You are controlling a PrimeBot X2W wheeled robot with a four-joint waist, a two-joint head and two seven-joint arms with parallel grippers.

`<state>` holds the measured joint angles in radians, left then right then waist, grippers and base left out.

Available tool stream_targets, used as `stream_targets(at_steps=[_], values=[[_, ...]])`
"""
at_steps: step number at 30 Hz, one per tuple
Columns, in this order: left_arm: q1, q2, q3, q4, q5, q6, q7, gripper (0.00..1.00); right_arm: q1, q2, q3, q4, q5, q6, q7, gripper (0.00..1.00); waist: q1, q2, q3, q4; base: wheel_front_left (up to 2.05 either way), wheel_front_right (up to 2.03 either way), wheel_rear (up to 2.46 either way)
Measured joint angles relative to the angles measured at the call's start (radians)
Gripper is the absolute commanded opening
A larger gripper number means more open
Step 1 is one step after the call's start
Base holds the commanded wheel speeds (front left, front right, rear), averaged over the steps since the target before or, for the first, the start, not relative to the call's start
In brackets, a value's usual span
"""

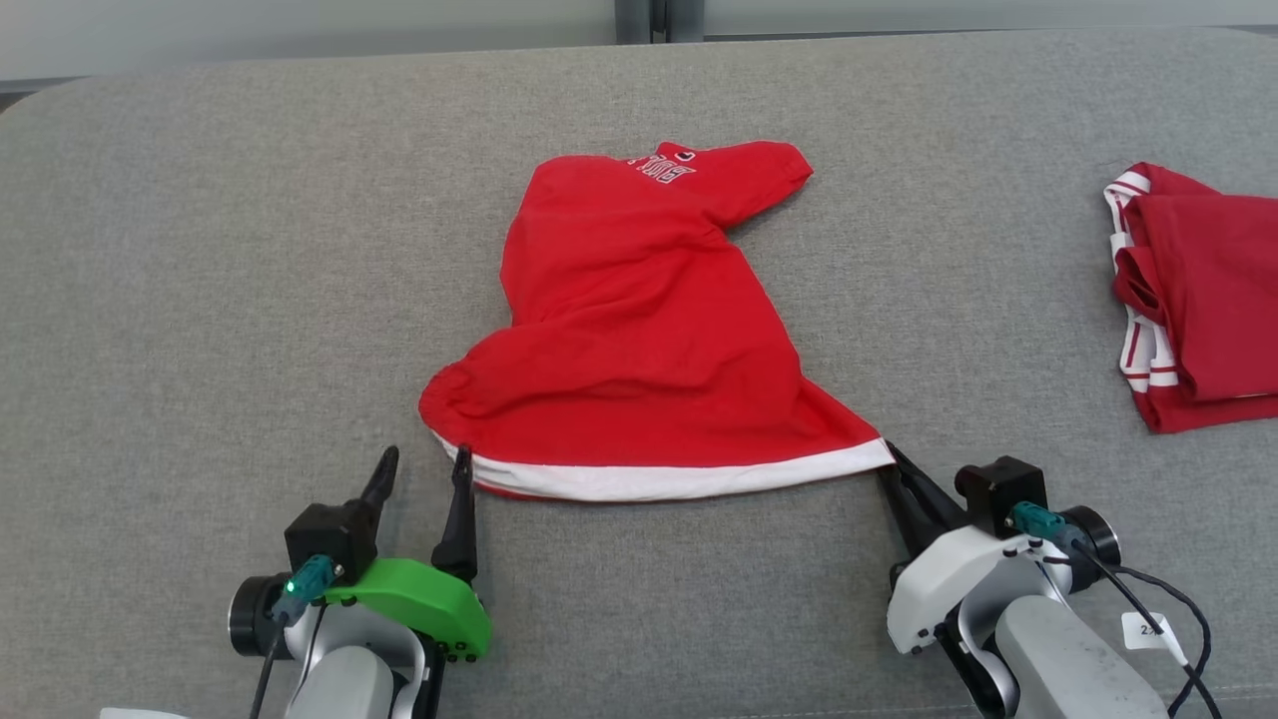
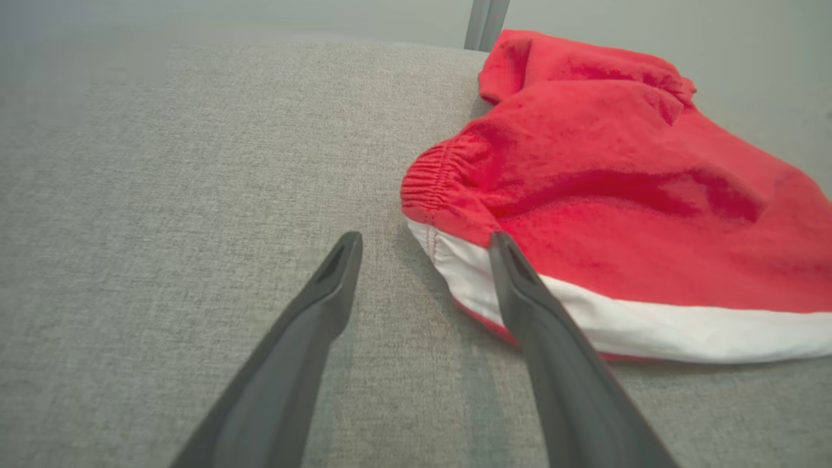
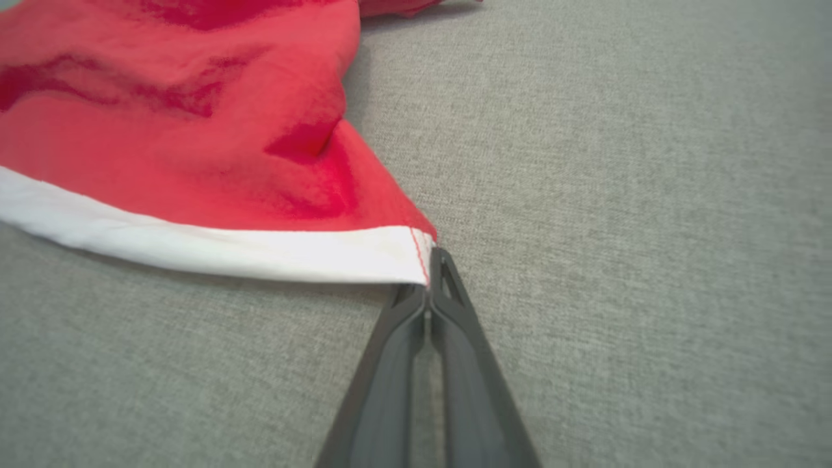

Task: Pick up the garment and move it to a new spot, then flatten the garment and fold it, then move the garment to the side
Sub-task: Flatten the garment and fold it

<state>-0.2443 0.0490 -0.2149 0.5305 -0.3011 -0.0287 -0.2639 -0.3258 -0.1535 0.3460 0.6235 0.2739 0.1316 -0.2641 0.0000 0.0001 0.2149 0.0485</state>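
Ahead of both tools, a red garment (image 1: 639, 330) lies rumpled on the grey surface (image 1: 200, 300), with its white hem (image 1: 679, 479) nearest them. The right tool (image 1: 889, 457) has its fingers pressed together, pinching the hem's corner at their tips. The left tool (image 1: 423, 461) is spread wide. One finger is at the hem's other, gathered end, though contact is unclear, and the other is over bare surface. Well off to the right tool's right lies a second red garment (image 1: 1208, 310), folded, with white stripes.
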Motion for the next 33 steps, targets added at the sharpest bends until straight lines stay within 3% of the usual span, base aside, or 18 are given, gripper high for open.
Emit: stream_targets(at_steps=[7,13,24,33], values=[[-0.032,0.0,-0.021,0.084,-0.015,-0.03,0.0,1.0,-0.001,0.004,-0.004,-0.01,-0.006,0.0,0.0,0.0,0.0,0.0,0.008,-0.017,0.0,0.0,0.0],[-0.051,0.0,-0.002,0.087,0.001,-0.035,0.0,1.0,-0.002,-0.003,-0.028,-0.005,-0.012,0.0,0.0,0.0,0.0,0.0,0.019,-0.026,0.0,0.0,0.0],[-0.051,0.0,-0.029,0.106,0.013,-0.096,0.0,1.0,-0.028,-0.024,-0.07,0.02,-0.015,0.0,0.0,0.0,0.0,0.0,0.017,-0.023,0.0,0.0,0.0],[-0.05,0.049,-0.193,0.08,-0.095,-0.1,0.0,1.0,-0.03,-0.031,-0.081,0.035,-0.022,0.0,0.0,0.0,0.0,0.0,0.013,-0.02,0.0,0.0,0.0]])
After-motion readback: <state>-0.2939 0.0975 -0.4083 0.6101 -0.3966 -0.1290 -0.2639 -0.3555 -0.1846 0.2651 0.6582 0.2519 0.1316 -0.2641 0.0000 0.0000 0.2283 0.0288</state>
